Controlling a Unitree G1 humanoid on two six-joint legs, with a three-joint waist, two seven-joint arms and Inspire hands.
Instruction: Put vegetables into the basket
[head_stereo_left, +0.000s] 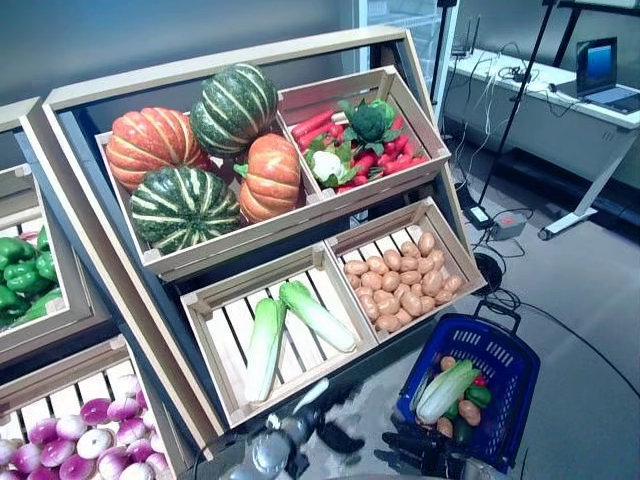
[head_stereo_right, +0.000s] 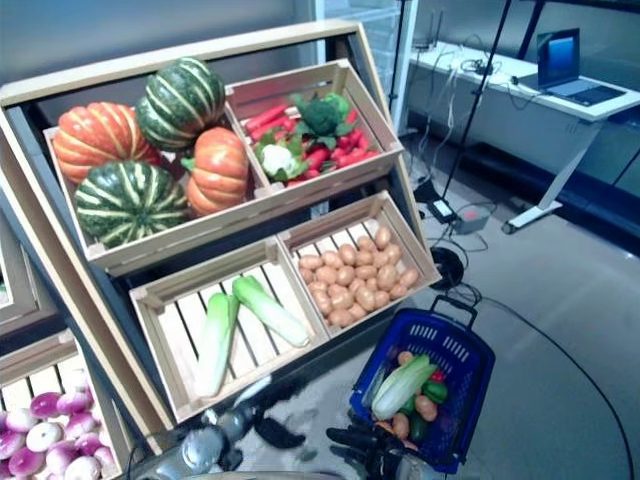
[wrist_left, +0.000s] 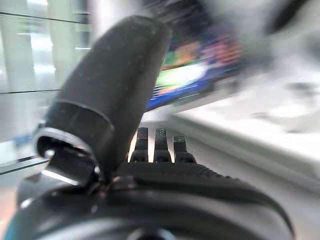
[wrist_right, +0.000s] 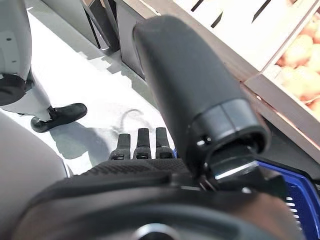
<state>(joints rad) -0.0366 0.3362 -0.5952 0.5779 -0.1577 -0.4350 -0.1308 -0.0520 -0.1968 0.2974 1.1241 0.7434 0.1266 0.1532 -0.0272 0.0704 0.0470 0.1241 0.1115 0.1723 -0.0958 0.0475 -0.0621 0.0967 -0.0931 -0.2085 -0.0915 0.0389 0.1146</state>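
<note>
Both hands low, fingers straight: left hand (head_stereo_left: 335, 437), right hand (head_stereo_left: 420, 440).

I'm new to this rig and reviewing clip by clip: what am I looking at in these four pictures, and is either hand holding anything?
The two wide pictures come from a stereo camera on a humanoid robot's head, looking down at a slanted wooden produce stand. Its crates hold pumpkins, mixed vegetables, potatoes and two long pale-green cabbages. On the floor stands a blue basket, already holding a few vegetables. The other two pictures are from cameras on the wrists, looking along each dark hand. The left hand and the right hand both show straight fingers and hold nothing. In the head views, both hands sit low, near the bottom edge.
</note>
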